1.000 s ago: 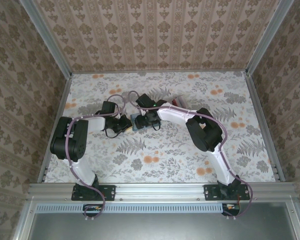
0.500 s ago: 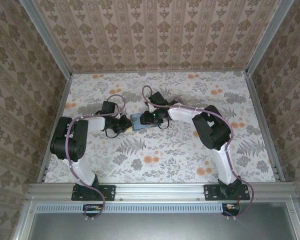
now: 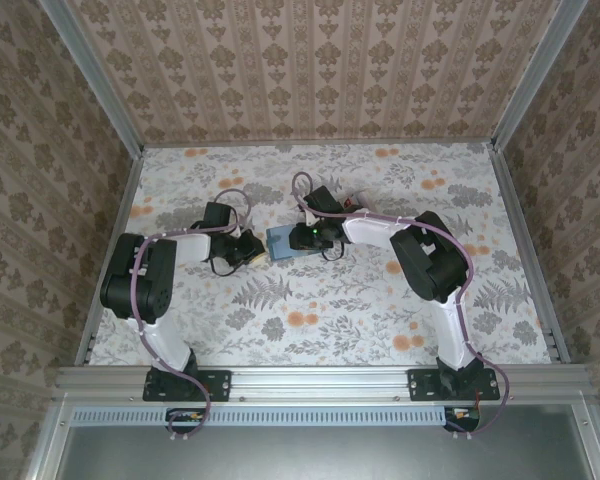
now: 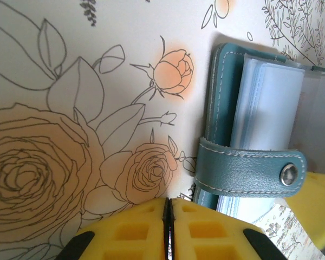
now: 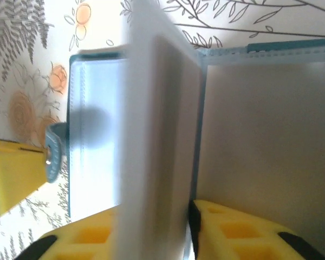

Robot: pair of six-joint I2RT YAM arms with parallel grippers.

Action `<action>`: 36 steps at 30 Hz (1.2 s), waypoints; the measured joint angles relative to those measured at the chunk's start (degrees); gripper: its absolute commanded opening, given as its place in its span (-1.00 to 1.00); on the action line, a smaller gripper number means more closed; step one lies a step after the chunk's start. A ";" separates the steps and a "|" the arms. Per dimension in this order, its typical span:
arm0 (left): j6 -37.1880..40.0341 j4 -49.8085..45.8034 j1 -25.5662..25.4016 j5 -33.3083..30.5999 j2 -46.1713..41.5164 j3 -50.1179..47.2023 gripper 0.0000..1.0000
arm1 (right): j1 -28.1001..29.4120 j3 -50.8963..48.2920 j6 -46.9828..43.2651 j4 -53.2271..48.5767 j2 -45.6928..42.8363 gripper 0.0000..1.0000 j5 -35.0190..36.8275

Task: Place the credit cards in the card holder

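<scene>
Top external view: both arms rise to bent elbows and reach inward over the floral table, meeting just past its centre. The left forearm runs toward 2 o'clock, then the wrist turns toward 4 o'clock and ends in the left gripper. The right arm folds back from its elbow toward 10 o'clock, and the right gripper points toward 8 o'clock. The teal card holder lies between the 2 grippers, close against both.

Left wrist view: the 2 yellow fingers are pressed together at 6 o'clock with nothing between them, low over the table. The card holder lies open at 3 o'clock with its clear sleeves showing and its snap strap lying across them.

Right wrist view: 1 pale plastic sleeve, blurred, stands on edge between the right fingers at 6 o'clock and reaches toward 12 o'clock over the open holder. The fingers stand narrow on either side of it. A dark sliver shows beside the right pad, so I cannot tell whether they pinch it. The holder's light-blue inside lies at 9 o'clock.
</scene>
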 measured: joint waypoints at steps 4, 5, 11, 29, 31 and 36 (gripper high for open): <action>0.24 -1.95 -0.02 -0.33 -0.07 0.98 -0.76 | -0.11 -0.02 0.35 -0.20 0.00 -0.58 0.17; 0.50 -3.08 -0.04 -0.74 -0.20 1.44 -0.75 | -0.11 -0.02 0.44 -0.20 0.00 -0.62 0.17; 1.25 -9.88 -1.66 -3.32 -3.43 6.03 -0.74 | -0.15 -0.13 0.46 -0.17 0.00 -0.69 0.31; 0.68 -9.40 -11.54 -4.31 7.58 18.82 -0.76 | -0.87 -0.72 0.66 -0.11 -0.09 -0.64 -0.35; 0.68 -8.83 -10.86 -4.46 8.90 18.27 -0.76 | -0.79 -0.81 0.68 0.22 -0.09 -0.62 -0.39; 0.79 -6.99 -9.42 -3.45 9.86 17.09 -0.76 | -0.79 -0.87 0.63 0.66 -0.22 -0.46 -0.63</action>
